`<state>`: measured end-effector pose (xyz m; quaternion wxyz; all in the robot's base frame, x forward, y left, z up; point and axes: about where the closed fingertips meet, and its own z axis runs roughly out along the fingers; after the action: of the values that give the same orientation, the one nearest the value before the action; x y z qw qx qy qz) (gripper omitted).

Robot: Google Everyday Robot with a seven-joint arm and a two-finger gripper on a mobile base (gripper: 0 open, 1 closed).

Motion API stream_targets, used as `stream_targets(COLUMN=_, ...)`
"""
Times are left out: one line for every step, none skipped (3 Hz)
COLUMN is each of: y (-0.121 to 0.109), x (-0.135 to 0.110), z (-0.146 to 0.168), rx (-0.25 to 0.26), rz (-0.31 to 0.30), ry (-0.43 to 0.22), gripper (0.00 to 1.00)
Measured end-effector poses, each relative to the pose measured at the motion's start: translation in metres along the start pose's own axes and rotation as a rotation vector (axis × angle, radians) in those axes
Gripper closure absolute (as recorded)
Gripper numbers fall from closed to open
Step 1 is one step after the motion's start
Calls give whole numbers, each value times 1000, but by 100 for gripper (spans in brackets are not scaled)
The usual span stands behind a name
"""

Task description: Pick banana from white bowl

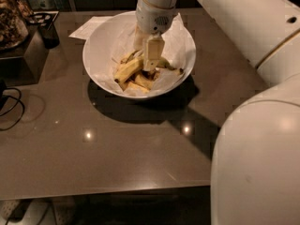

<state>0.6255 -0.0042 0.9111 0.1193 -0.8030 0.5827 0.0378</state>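
The white bowl (96,74) stands at the back middle of the dark table, lined with crinkled white paper. Yellow banana (127,70) lies across its bottom among smaller yellow pieces (142,81), and its middle is hidden behind my gripper. My gripper (146,55) reaches straight down into the bowl from the arm above. It is open, with the near finger (154,52) low over the banana's middle and the other finger behind it. I cannot tell whether the fingers touch the banana.
A flat white paper sheet (88,28) lies behind the bowl on the left. A dark cup (48,33) and a cluttered tray (11,20) sit at the far left, with a black cable (10,108) below them. My white arm body (255,163) fills the right side.
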Motion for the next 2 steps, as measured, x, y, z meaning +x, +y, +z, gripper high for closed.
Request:
stream_targets(y=-1, x=-2, z=9, rx=-16, rz=0, ry=-3, gripper=40)
stream_targets(y=-1, x=-1, z=17, rx=-34, rz=3, ry=-3, gripper=38)
